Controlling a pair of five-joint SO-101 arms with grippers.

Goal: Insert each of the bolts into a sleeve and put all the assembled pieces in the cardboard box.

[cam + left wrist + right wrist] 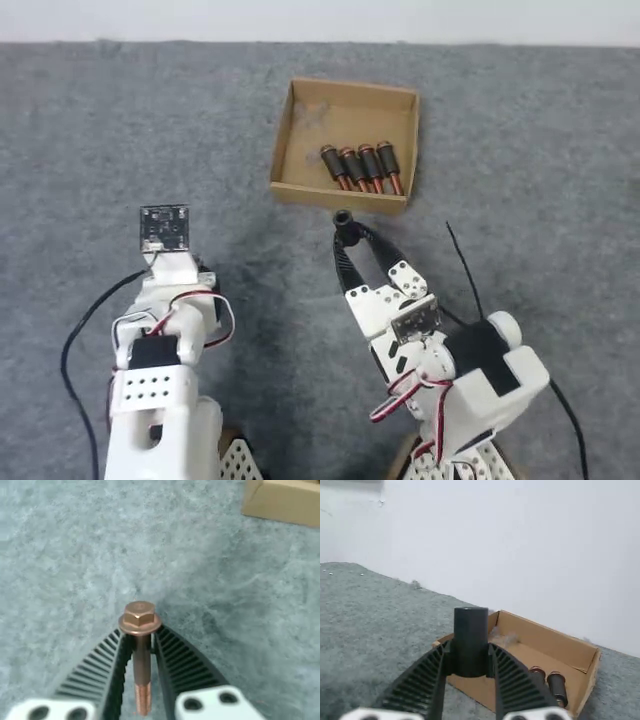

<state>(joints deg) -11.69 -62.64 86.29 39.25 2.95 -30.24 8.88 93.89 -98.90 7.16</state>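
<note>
Copper bolt (141, 650) and black sleeve (470, 640) each gripped; four assembled pieces (360, 167) lie in cardboard box (300, 140).

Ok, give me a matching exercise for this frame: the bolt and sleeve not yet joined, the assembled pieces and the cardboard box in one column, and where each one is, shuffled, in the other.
Things
1. bolt
2. sleeve
3. assembled pieces
4. cardboard box

Places
A. lying side by side inside the box
B. clamped in the right gripper
C. standing on the grey mat, beyond both arms
D. clamped in the left gripper

Pairs: 1-D, 2-B, 3-A, 4-C
</note>
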